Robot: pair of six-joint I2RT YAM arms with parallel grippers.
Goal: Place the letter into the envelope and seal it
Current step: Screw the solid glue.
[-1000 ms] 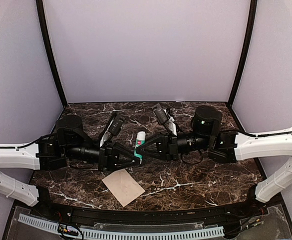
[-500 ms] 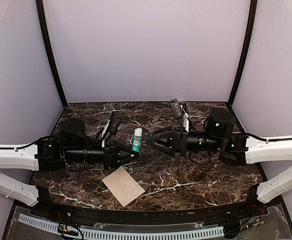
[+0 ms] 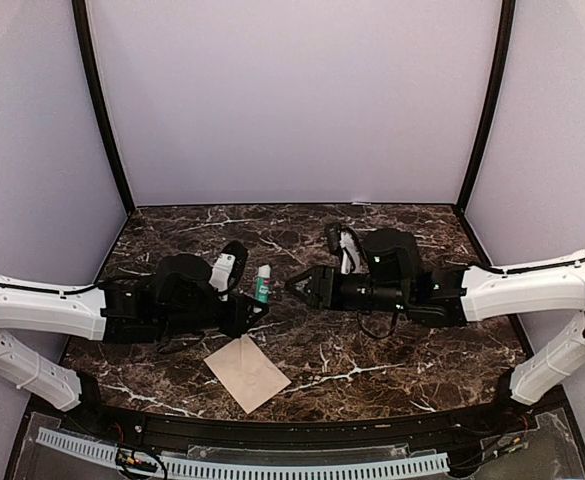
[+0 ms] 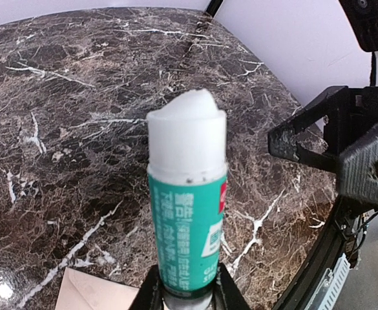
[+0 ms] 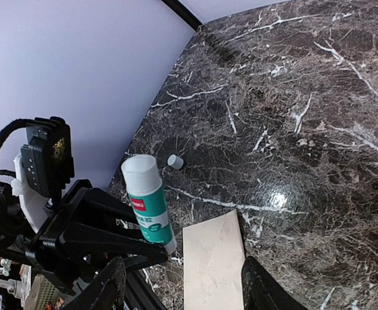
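Now uncapped, glue stick (image 3: 262, 285) clamped in left gripper (image 3: 254, 304); right gripper (image 3: 297, 287), jaws apart, drawn back beside it; cap (image 5: 174, 161) lying near it; envelope (image 3: 247, 372) sealing presumably next.

The right gripper (image 5: 182, 279) had its two fingers apart at the lower edge, with nothing between them. Beyond them the envelope (image 5: 213, 258) lay flat on the dark marble table (image 5: 318, 97). To the left of it, the left gripper (image 5: 161, 248) clamped the lower end of a green glue stick (image 5: 147, 200), whose white top was bare. A small white cap (image 5: 174, 161) lay on the table, just behind the glue stick.
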